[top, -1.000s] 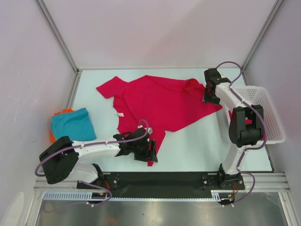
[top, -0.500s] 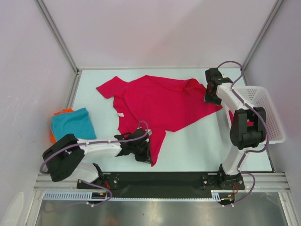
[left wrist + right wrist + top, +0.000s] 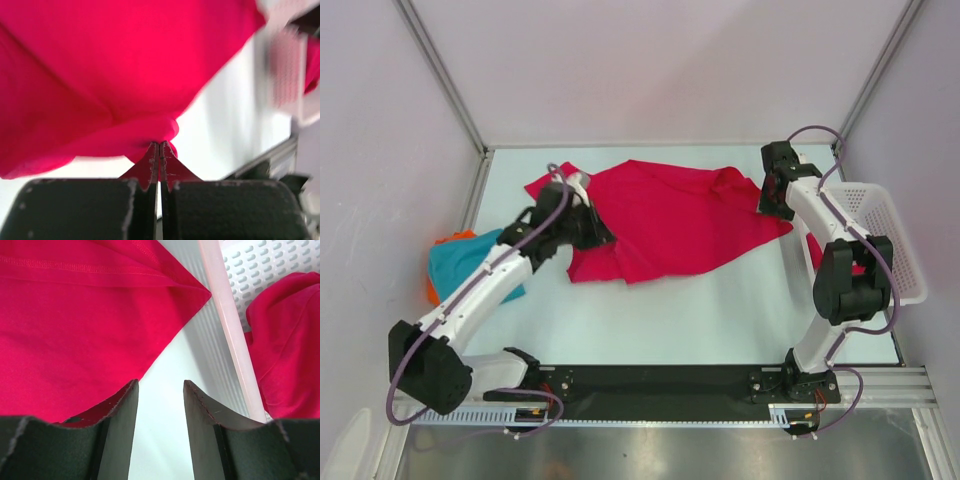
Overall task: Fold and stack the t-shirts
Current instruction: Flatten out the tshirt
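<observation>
Closes the left jaws on the near hem corner of the spread crimson t-shirt (image 3: 670, 220) within the last second, after holding them wide over it at the bottom centre of the top view; now swings the left arm (image 3: 490, 285) away to the upper left of that frame, carrying the pinch of red cloth along; in the left wrist view, shows those jaws clenched flat together with a small bunch of crimson caught at their tips.

Leaves the shirt's long near tail doubled back over its body, with the lower edge straighter and further up the surface (image 3: 720, 320) than a second ago; looks like the first fold under way, not yet laid down or smoothed.

Keeps the right jaws released and empty, parted over the shirt's right corner at the upper right, beside the white basket (image 3: 905, 255), barely shifted over the second; shows a second crimson t-shirt (image 3: 285, 335) waiting inside that basket.

Finds the teal t-shirt (image 3: 470, 262) already folded at the left edge, on top of something orange (image 3: 442, 240); suggests one shirt stacked, one in hand, one to come.
</observation>
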Available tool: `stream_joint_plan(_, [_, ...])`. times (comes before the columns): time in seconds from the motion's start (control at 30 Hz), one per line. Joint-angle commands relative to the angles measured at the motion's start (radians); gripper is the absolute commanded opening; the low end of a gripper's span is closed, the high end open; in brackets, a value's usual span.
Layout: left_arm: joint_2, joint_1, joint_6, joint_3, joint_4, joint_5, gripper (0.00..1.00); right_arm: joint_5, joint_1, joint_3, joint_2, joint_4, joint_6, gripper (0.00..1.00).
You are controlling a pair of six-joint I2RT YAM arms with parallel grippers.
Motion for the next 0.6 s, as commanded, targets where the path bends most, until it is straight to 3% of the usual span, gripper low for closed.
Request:
stream_joint_plan(0.0, [0.04, 0.159, 0.107, 0.098, -0.076, 0.063, 0.0, -0.014, 0.005, 0.055, 0.014, -0.014, -0.007, 0.47])
stream_joint_plan(0.17, [0.156, 0.277, 0.119, 0.072, -0.008, 0.134, 0.0, -0.016, 0.03, 0.103, 0.082, -0.034, -0.014, 0.48])
stream_joint_plan(0.37, [0.274, 0.342, 0.111, 0.0, 0.091, 0.163, 0.01, -0.01, 0.056, 0.106, 0.119, -0.03, -0.015, 0.48])
stream_joint_plan(0.47, [0.34, 0.342, 0.111, -0.012, 0.121, 0.192, 0.18, -0.008, 0.064, 0.102, 0.132, -0.028, -0.015, 0.48])
stream_joint_plan(0.5, [0.348, 0.342, 0.108, -0.02, 0.134, 0.197, 0.34, -0.007, 0.067, 0.102, 0.136, -0.027, -0.015, 0.48])
stream_joint_plan(0.57, [0.356, 0.342, 0.108, -0.024, 0.138, 0.198, 0.52, -0.004, 0.068, 0.1, 0.141, -0.028, -0.017, 0.48])
